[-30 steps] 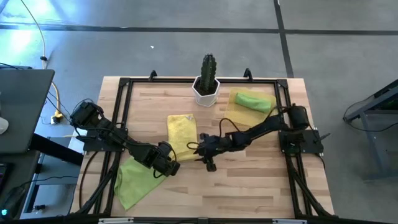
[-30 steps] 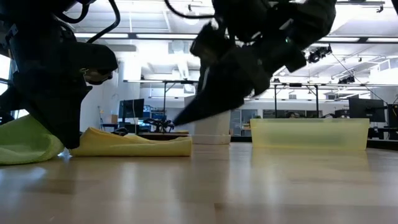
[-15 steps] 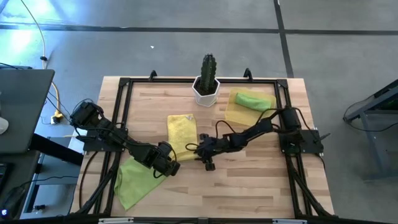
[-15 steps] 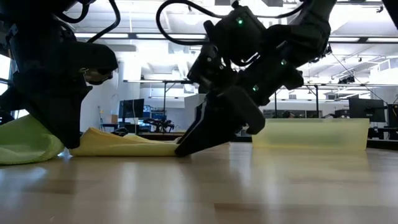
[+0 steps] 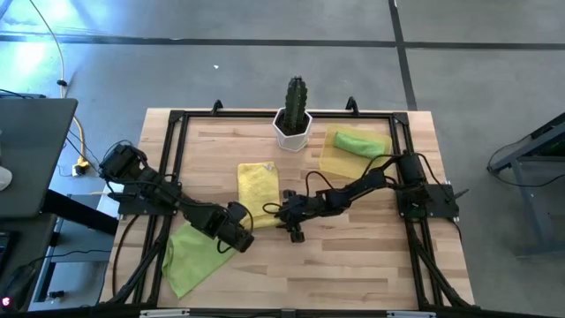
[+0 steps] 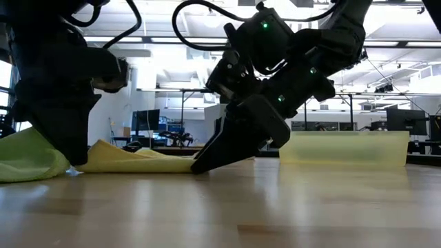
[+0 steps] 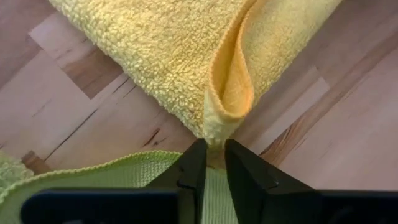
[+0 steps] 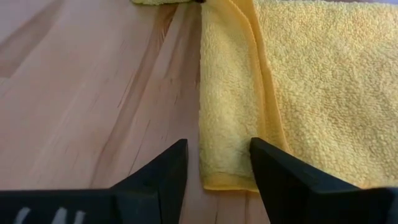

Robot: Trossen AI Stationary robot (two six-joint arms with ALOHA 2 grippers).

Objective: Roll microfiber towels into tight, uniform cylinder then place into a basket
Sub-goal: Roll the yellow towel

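Observation:
A folded yellow towel [image 5: 258,187] lies flat at the table's middle. My left gripper [image 5: 240,228] points steeply down at its near-left corner and has begun to open around that corner. My right gripper [image 5: 279,212] slants down at the near-right corner and is open; its fingers [image 8: 168,168] stand on either side of the towel's folded-over edge strip [image 8: 227,155]. A lime-green towel [image 5: 190,256] lies spread at the near left and reaches under my left gripper. The basket [image 5: 328,162] sits at the far right with a rolled green towel [image 5: 357,141] in it. My left gripper is letting go of the yellow towel's near-left corner [image 7: 214,132], which is between its two slightly parted fingertips, only at their free ends, coming from above. The corner is raised into a small open loop [image 7: 231,93]; the rest of the towel lies on the table. My right gripper has its tip down at the table by the towel's near edge [image 6: 186,165]; I cannot tell whether it touches the cloth.
A white pot with a cactus [image 5: 293,124] stands at the far edge, left of the basket. A black frame [image 5: 177,119] runs round the tabletop. Bare wood lies along the near edge to the right of the green towel.
My right gripper has sunk to the table at the yellow towel's near-right corner, then kept still. My left gripper has rolled a little about its own axis without leaving its place.

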